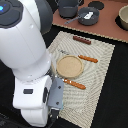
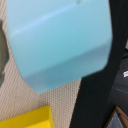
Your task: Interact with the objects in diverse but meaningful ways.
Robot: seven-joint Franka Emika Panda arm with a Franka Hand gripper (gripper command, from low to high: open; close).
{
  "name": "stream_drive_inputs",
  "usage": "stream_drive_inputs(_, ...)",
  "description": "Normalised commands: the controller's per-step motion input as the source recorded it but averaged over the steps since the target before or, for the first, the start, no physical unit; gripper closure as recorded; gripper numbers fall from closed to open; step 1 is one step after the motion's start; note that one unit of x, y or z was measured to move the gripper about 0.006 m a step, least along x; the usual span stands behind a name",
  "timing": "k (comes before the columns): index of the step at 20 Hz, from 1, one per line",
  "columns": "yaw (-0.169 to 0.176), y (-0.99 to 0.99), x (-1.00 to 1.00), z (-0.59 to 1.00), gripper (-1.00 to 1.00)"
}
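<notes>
The pale blue rounded-top block [image 2: 60, 42] fills most of the wrist view, very close to the camera, over the woven beige placemat [image 2: 57, 100]. A corner of the yellow box [image 2: 30, 121] shows beside it. Neither of these shows in the exterior view, where the white arm [image 1: 30, 45] covers that part of the mat. The dark brown sausage [image 1: 81, 40] lies at the far edge of the placemat [image 1: 97, 75]. My gripper's fingers show in neither view, but it is open and does not hold the block.
A tan round plate [image 1: 69, 65] sits mid-mat, with an orange-handled fork [image 1: 88, 58] beyond it and an orange-handled knife [image 1: 74, 83] in front. A grey pot [image 1: 68, 7], a dark saucepan [image 1: 89, 16] and a pale bowl [image 1: 123, 17] stand on the brown surface behind.
</notes>
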Motion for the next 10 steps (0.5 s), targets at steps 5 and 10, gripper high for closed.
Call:
stream_drive_inputs(5,0.035,0.08,0.51,0.09,-1.00)
stream_drive_inputs(10,0.003,-0.08,0.38,0.00,-1.00)
